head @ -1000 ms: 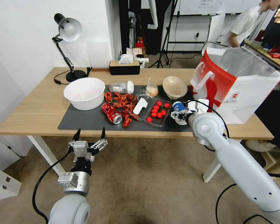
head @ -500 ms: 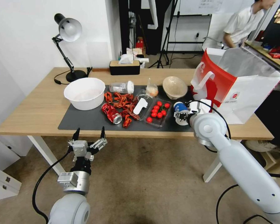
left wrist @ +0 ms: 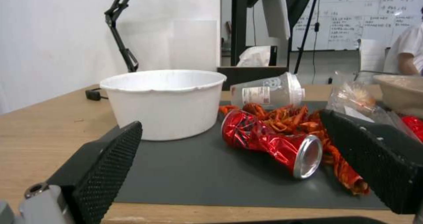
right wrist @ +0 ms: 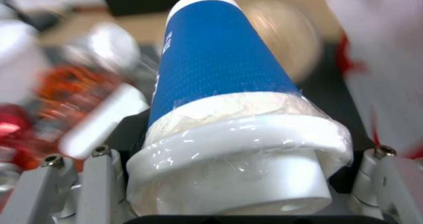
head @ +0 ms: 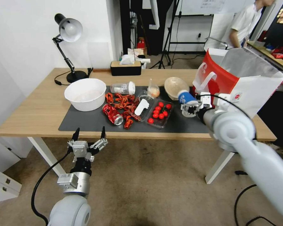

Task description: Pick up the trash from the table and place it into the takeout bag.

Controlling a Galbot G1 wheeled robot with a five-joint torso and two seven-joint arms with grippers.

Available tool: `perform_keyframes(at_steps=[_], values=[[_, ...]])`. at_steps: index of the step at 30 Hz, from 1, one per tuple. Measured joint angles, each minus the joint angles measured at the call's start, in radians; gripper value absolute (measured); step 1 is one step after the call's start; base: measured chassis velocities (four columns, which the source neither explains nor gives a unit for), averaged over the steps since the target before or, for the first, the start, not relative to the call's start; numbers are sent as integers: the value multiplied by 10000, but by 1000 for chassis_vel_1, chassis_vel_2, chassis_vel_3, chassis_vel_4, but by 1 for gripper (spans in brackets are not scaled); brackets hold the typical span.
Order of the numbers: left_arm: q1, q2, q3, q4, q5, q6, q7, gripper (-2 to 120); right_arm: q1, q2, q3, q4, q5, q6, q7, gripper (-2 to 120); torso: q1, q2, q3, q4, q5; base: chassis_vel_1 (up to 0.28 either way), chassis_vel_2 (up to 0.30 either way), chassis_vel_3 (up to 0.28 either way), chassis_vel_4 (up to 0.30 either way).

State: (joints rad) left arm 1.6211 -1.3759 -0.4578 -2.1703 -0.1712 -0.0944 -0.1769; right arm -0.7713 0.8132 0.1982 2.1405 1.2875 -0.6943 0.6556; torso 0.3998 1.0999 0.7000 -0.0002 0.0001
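Right end effector is clamped on the blue paper cup, gripping it near the white lid end, with the blue base pointing away from the wrist toward the far side of the desk. In the head view the cup is lifted clear of the dark grey mat, between the beige lidded bowl and the red panel of the takeout bag, which stands just beside it at the desk's right end with its foil-lined mouth open upward. Open mat lies under and in front of the held cup, up to the desk's near edge.

Further left along the mat sit a clear tray of cherry tomatoes, the small clear food bag, a heap of red crayfish shells, the crushed red can lying on its side, the clear white-lidded cup (also on its side) and a white bowl.

Left end effector hangs in front of the desk's near edge, above the level of the top, fingers spread wide and gripping nothing; its wrist view looks across the mat at the can.

Behind, a black desk lamp and a tissue box stand by the far edge; brown carpet lies below.
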Motion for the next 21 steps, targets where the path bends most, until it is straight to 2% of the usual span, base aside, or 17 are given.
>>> perform_keyframes(at_steps=[1,2,3,5,7,10,12,14,16,21], values=[[4,-5,0,-9,11,-5,-4,100,0,-62,22,33,-202,165,-316,69,1,0,0,1,0,0,0,0,0],[11,-31,0,-69,74,-51,-20,100,78,-260,44,50,-1141,840,-1330,69,0,0,0,0,0,0,0,0,0],[11,-31,0,-69,74,-51,-20,100,78,-260,44,50,-1141,840,-1330,69,0,0,0,0,0,0,0,0,0],[23,-79,3,-140,164,-93,-23,100,463,-437,71,-57,-1911,1917,-2055,69,1,0,0,1,0,0,0,0,0],[33,-90,3,-145,180,-105,-25,100,745,-496,112,-156,-2040,2281,-2119,69,0,1,0,3,-1,0,0,0,0],[74,-91,-3,-148,190,-124,-28,100,1344,-625,241,-441,-2133,2753,-1975,69,1,0,0,3,-3,0,0,0,0],[128,-76,-35,-187,191,-153,-31,100,2126,-843,381,-1069,-2095,3156,-1246,69,1,0,0,4,-1,0,0,0,0],[132,-75,-40,-191,191,-156,-33,100,2192,-866,397,-1145,-2061,3179,-1158,69,1,0,0,3,-2,0,0,0,0],[159,-76,-50,-195,182,-174,-40,100,2642,-1080,555,-1773,-1480,3256,-321,69,2,0,1,1,1,0,0,0,0],[192,-85,-30,-195,190,-240,-28,100,2688,-1281,731,-2321,-1517,3264,-73,69,2,0,0,0,2,0,0,0,0]])
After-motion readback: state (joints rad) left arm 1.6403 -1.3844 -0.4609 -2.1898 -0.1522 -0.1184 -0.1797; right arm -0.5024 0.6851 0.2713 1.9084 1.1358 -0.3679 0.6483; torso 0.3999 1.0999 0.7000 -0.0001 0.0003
